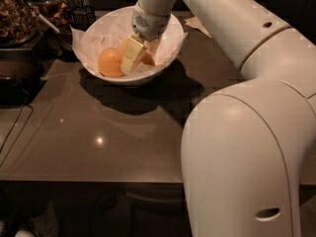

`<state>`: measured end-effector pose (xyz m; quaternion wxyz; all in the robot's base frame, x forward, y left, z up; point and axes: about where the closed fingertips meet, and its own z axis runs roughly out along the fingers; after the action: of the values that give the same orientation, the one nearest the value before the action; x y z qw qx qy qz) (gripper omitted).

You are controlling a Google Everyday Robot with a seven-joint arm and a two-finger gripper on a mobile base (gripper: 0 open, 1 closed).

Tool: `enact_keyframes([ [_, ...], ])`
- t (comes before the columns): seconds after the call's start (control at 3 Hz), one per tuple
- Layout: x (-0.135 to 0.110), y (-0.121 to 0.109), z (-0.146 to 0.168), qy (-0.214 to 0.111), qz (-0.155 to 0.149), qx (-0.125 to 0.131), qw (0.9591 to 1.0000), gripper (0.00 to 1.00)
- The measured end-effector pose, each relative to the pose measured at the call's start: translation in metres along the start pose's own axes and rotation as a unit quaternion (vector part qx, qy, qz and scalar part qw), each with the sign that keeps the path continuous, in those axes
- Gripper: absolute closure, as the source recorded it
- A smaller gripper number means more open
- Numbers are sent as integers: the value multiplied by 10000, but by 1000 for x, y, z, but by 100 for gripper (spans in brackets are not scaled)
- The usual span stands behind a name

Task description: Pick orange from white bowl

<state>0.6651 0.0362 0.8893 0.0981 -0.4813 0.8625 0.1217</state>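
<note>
Camera view: my claw is down inside the white bowl, which stands on the dark glossy bench toward 11 o'clock of the scene. My pale arm comes in from 1 o'clock and drops steeply into the bowl from above, wrist housing just over the rim.

The bowl is lined with crinkled white paper that sticks up past the rim at 10 o'clock. One orange lies in the bowl's 8 o'clock part, fully in sight, touching the cream-coloured side of my claw at the orange's 3 o'clock. A second orange shows only as a small patch at 3 o'clock of that, tucked in against my claw and mostly hidden by it. My claw is low, at the level of the fruit. It is partly open; whether it is already pressing on that second orange, I cannot tell, because my own hardware covers the contact.

At 2 o'clock of the bowl a crumpled scrap of paper lies on the bench. At 9 to 10 o'clock stands a container of brown, nut-like bits. A thin cable trails across the bench edge at 8 o'clock. My bulky white body shell fills the 4 o'clock corner.
</note>
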Motion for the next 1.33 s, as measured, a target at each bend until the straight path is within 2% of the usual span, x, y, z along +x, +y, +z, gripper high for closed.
enact_keyframes([
  [0.67,7,-7,21,154,106,-54,9998,30],
  [1.0,9,-12,32,227,163,-84,9996,26],
  [1.33,9,-12,32,228,164,-84,9996,44],
])
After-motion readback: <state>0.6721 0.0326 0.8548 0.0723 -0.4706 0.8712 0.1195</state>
